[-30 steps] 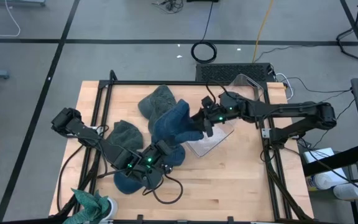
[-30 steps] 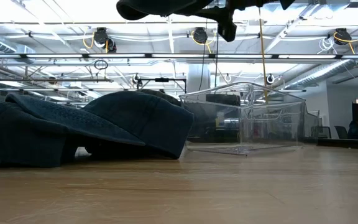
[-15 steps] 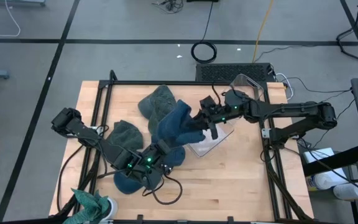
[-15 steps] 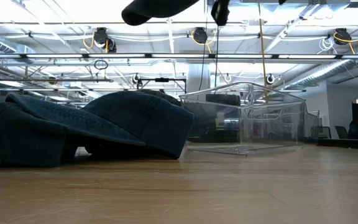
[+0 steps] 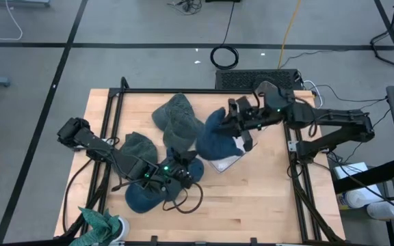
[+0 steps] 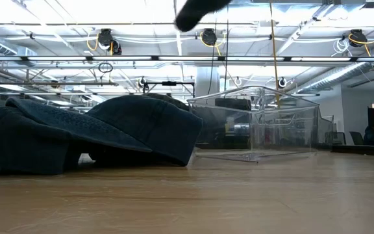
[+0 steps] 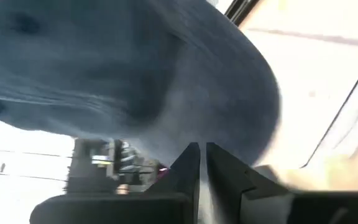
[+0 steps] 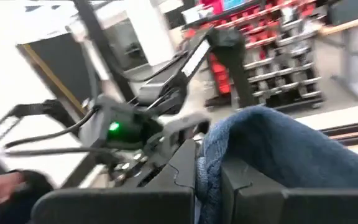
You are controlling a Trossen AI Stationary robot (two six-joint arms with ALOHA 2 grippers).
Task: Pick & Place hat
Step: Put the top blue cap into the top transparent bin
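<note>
A blue knit hat (image 5: 214, 139) hangs in the air over the middle of the table, with my right gripper (image 5: 241, 128) shut on it. Its lowest part (image 6: 199, 9) shows at the top of the low view. My left gripper (image 5: 183, 172) stands toward the near edge above a dark blue hat (image 5: 148, 196). Its fingers (image 7: 202, 167) are together with nothing between them, and blue cloth (image 7: 135, 68) looms just beyond. Two grey-green hats (image 5: 176, 117) (image 5: 138, 147) lie on the wood. My right gripper pinches a fold of the blue hat's knit (image 8: 207, 169) between its two fingers. They point level, coming from the table's right side. The hat is lifted clear of the table and bulges out beyond the fingers (image 8: 272, 149), hanging a little below them.
A clear plastic bin (image 5: 273, 96) (image 6: 258, 123) stands at the far right. A heap of hats (image 6: 76, 136) fills the left of the low view. A teal cloth thing (image 5: 98, 222) sits at the near left corner.
My right gripper has risen and drawn back toward the table's right edge with the blue hat. The hat was stretched between both grippers; its near end has come away from my left gripper and now hangs bunched at the right one. My left gripper has rolled.
</note>
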